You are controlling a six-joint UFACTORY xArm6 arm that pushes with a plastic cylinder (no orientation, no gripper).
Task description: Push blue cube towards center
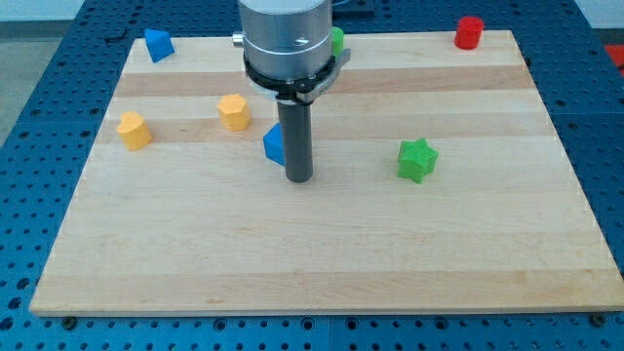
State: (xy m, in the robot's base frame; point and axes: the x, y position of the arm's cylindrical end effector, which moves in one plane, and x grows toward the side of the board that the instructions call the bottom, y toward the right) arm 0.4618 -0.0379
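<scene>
Pale wooden board [322, 263] carries the blue cube [274, 144] just left of centre, touching my tip [298, 179], a bare rod gripping nothing, on the cube's right, so pushing from here could shove it toward the orange block [234, 111].

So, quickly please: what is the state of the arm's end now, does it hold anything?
No pincer: the arm ends in a rod, which holds nothing.
My tip rests on the board, touching the right side of the blue cube.
</scene>
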